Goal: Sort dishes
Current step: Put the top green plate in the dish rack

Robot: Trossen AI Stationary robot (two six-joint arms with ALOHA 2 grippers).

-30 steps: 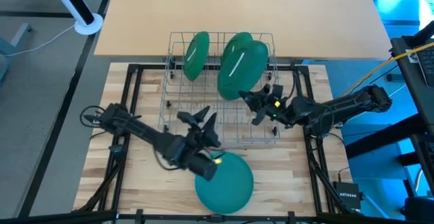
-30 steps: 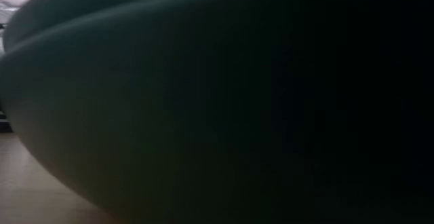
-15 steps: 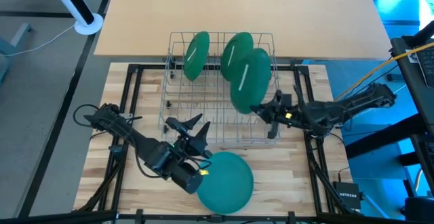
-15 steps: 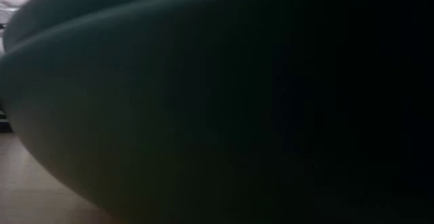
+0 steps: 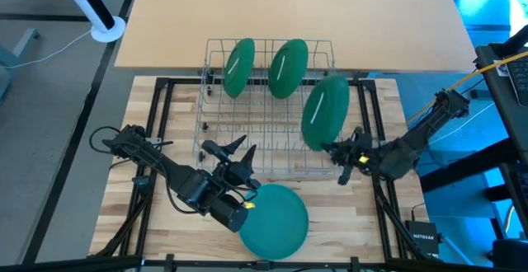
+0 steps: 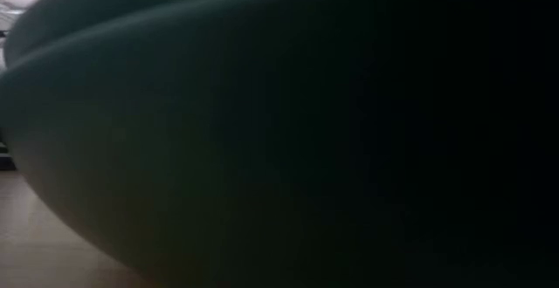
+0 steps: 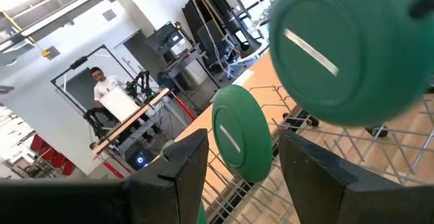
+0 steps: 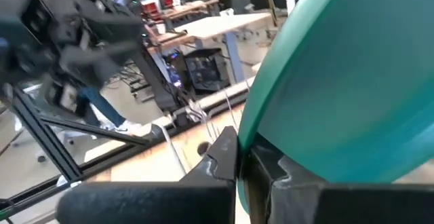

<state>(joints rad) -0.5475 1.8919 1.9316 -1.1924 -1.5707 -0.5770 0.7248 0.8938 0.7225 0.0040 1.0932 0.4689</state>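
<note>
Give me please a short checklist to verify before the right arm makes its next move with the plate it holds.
1. Right gripper shut on the held plate, pinching its rim: ok.
2. Held plate being lowered toward the wire rack, over its right edge: ok.
3. Two standing plates upright in the rack's back row: ok.
4. Left gripper open, empty, away from the held plate: ok.
5. Flat plate on the table, apart from the rack: ok.
6. How many plates lie in that flat pile: cannot tell.

"NETGEAR" (in small white letters) stands on the black box (image 5: 426,241) beside the table.
</note>
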